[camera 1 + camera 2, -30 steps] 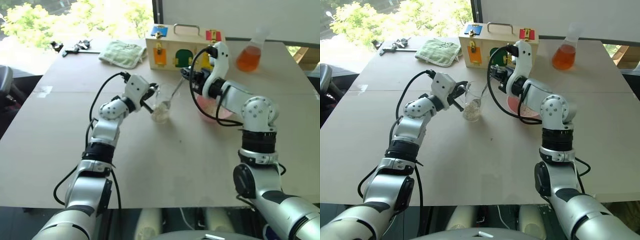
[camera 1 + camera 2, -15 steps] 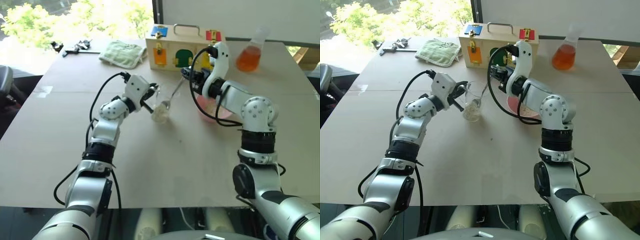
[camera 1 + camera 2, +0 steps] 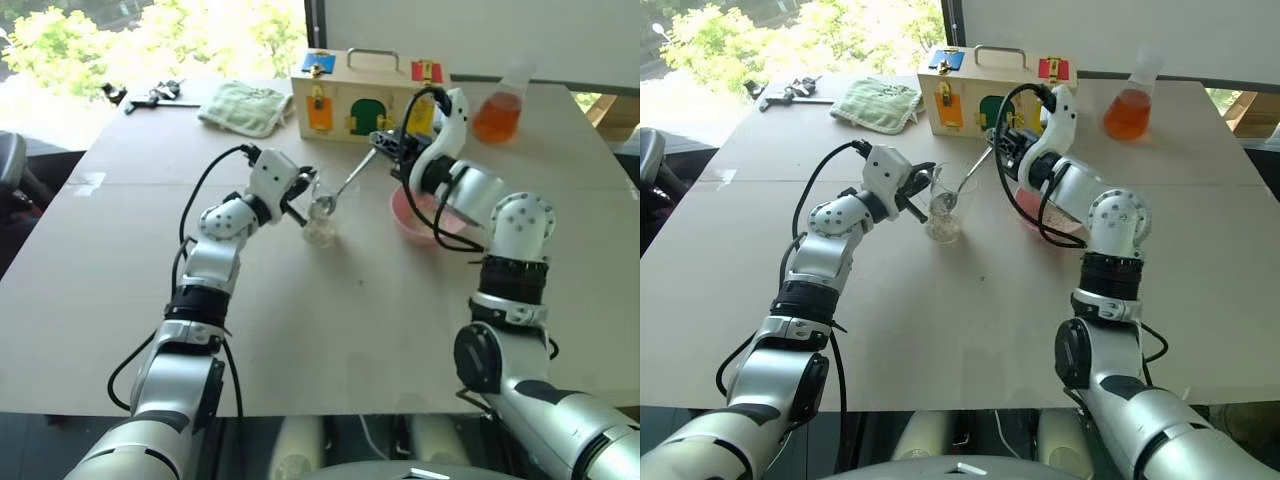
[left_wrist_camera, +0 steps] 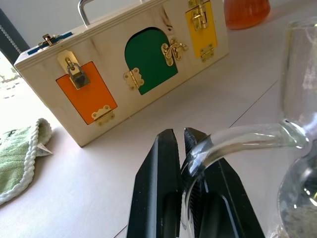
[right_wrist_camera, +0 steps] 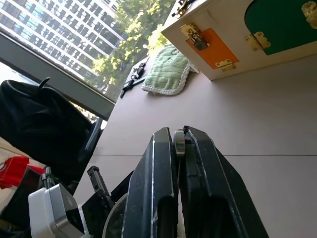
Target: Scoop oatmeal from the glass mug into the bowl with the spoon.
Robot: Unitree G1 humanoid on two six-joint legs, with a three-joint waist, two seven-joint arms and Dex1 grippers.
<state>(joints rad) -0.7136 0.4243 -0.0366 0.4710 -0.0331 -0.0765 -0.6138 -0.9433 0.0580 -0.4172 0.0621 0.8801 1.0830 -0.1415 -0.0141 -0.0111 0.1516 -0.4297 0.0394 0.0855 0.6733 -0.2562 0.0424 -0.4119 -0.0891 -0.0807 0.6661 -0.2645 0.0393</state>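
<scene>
Mid-scoop, judging by the layout. Left hand (image 3: pixel 303 196) clamped on mug (image 3: pixel 320 212) handle, steadying mug on bench (image 3: pixel 330 320) near centre. Right hand (image 3: pixel 385 144) clamped on spoon (image 3: pixel 343 186) handle; spoon bowl inside mug, lifted above oatmeal (image 3: pixel 320 233) heaped in mug bottom. Cannot tell if spoon carries any load. Pink bowl (image 3: pixel 412 216) just right of mug, partly behind right arm; contents not visible. Left to do: carry spoon right over bowl, tip out, likely repeat since much oatmeal sits in mug.
</scene>
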